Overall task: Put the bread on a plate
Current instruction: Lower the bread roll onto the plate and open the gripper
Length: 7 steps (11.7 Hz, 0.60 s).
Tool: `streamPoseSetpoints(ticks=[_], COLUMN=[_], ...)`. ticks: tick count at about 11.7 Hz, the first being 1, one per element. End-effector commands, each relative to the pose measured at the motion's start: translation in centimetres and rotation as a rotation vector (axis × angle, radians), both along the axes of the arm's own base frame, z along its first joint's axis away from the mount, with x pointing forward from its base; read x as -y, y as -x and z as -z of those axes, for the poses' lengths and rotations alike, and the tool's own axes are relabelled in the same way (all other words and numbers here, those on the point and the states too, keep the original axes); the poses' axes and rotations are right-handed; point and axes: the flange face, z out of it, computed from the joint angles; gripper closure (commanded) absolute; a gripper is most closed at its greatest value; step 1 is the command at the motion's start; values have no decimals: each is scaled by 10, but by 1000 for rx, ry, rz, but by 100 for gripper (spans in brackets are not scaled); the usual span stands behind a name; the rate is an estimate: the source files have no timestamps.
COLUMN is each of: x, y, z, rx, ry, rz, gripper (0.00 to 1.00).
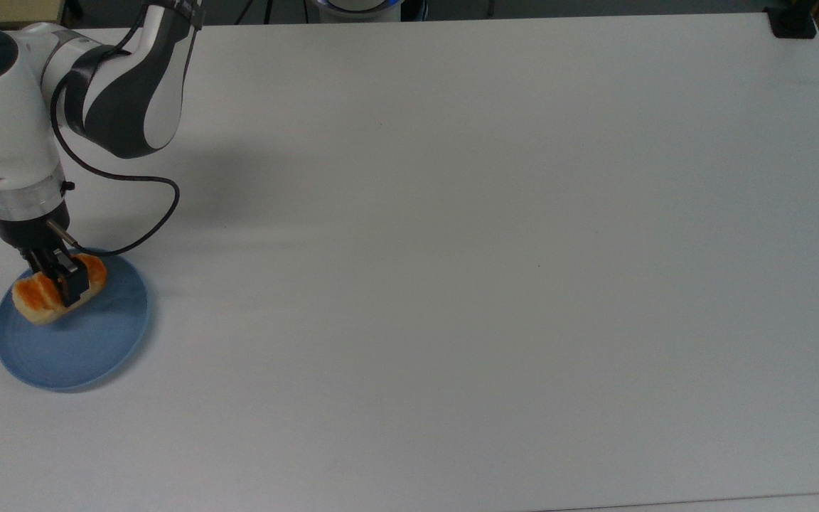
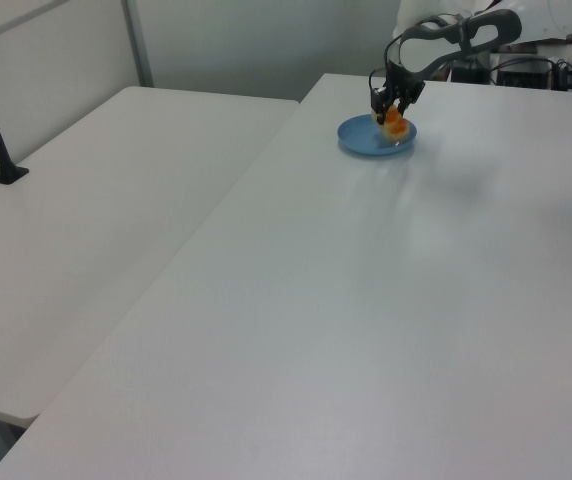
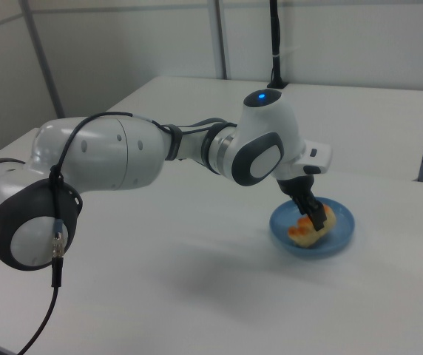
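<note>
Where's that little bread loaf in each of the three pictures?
Top view: the bread is at far left, on the plate's upper part.
Left view: the bread is top centre-right, far off.
Right view: the bread is at lower right.
Shared landmark: the blue plate, under the loaf.

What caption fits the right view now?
Panda gripper opening around the bread, over the blue plate.

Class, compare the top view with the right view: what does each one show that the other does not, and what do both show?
Top view alone: the whole white table stretching away from the plate, and a black clamp at its far corner.
Right view alone: a black pole behind.
Both: the gripper opening around the bread over the blue plate.
</note>
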Motion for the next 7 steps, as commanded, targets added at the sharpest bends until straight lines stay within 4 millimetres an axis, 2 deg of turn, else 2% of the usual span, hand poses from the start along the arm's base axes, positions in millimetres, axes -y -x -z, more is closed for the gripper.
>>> streamPoseSetpoints(ticks=[1,3,4,5,6,7], x=[1,1,2,0,-5,-8], y=[-4,-4,-3,-2,1,7], z=[-2,-3,-11,-22,-45,-59], rx=[22,24,30,37,40,9], ry=[17,17,18,13,2,-17], rz=[28,33,35,37,41,48], gripper=[15,14,14,14,14,14])
